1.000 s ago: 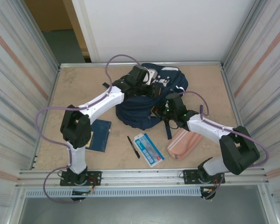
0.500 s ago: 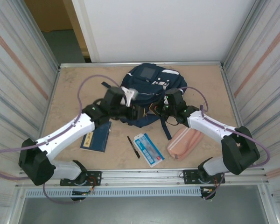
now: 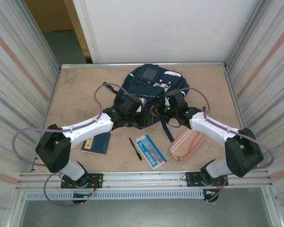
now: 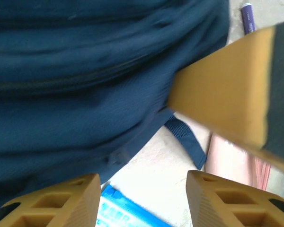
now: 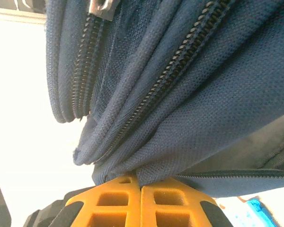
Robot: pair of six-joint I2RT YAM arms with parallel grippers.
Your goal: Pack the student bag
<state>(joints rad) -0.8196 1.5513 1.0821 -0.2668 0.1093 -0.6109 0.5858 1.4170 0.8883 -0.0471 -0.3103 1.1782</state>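
Observation:
The student bag (image 3: 149, 85) is a navy backpack with white patches, lying at the back middle of the table. My right gripper (image 3: 166, 108) is at the bag's front right edge. It is shut on a fold of the bag's fabric (image 5: 203, 94), pinched beside a zipper between my orange right fingertips (image 5: 141, 182). My left gripper (image 3: 143, 115) is low at the bag's front edge and open. Bare table shows between its fingers (image 4: 143, 182), and the bag (image 4: 85, 71) is above them.
In front of the bag lie a dark blue notebook (image 3: 97, 142), a black pen (image 3: 135, 149), a blue-and-white packet (image 3: 151, 151) and a pink pouch (image 3: 187, 144). A bag strap (image 3: 169, 130) trails forward. Striped walls close in both sides.
My left gripper has come off the top of the bag down to its front edge, and its jaws have opened a little wider. The right gripper kept its pinch on the bag.

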